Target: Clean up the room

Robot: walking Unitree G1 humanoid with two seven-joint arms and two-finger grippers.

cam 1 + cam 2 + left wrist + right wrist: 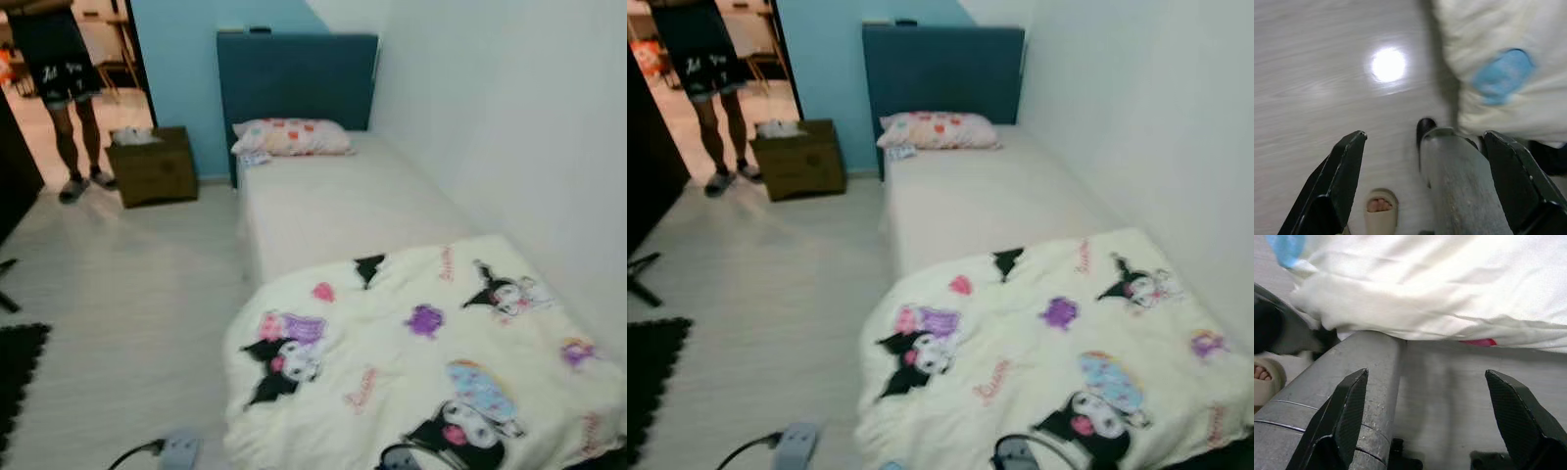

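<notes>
A cream blanket (421, 362) printed with cartoon figures lies spread over the near end of the bed, hanging over its left side. The bare mattress (343, 201) runs back to a teal headboard (294, 78). A patterned pillow (291, 137) rests at the head, with a small light item (255, 157) beside it. My left gripper (1425, 137) hangs open above the pale floor by the blanket's edge (1508, 73). My right gripper (1426, 377) is open too, low beside the overhanging blanket (1440, 289).
A person (59, 69) stands in the doorway at the back left, next to a brown box (152, 166). A black mat (15, 367) lies at the left edge. A sandalled foot (1380, 208) is close behind me. A white wall (509, 117) borders the bed's right side.
</notes>
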